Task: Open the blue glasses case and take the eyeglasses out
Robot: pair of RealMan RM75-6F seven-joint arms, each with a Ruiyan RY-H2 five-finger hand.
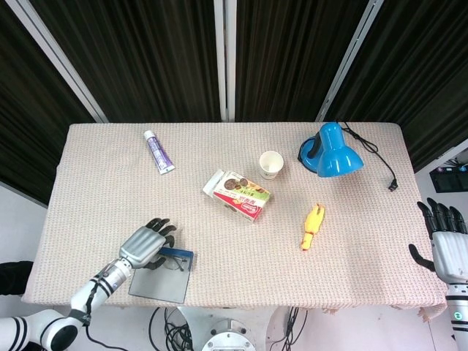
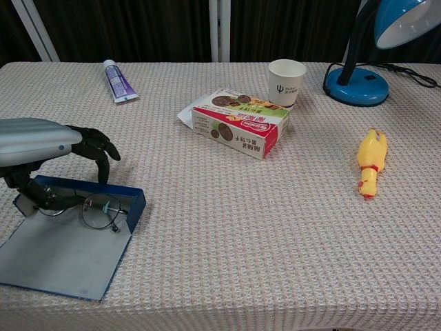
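**Left robot hand over the open glasses case**

Left robot hand (image 2: 48,148) hangs above the blue glasses case (image 2: 69,255) at the near left corner of the bench (image 1: 351,263), its dark fingers (image 2: 96,148) curled downward over the far rim of the case. The thumb side reaches down to the eyeglasses (image 2: 96,209); whether it actually pinches the frame cannot be told from either view. The case lies flat and open, its grey lining facing up and its blue edge showing along the far and right sides. The eyeglasses sit inside, at the far end, one round lens plainly visible just beside the blue rim.

Right robot hand (image 1: 442,238) stands off the right edge of the bench, level, fingers apart and holding nothing.

Further back on the woven cloth lie a toothpaste tube (image 1: 159,151) at the far left, a biscuit box (image 1: 238,194) near the middle, a white paper cup (image 1: 270,164) just behind it, a blue desk lamp (image 1: 333,150) with its black cord at the far right, and a yellow rubber chicken (image 1: 312,227) nearer the right front.
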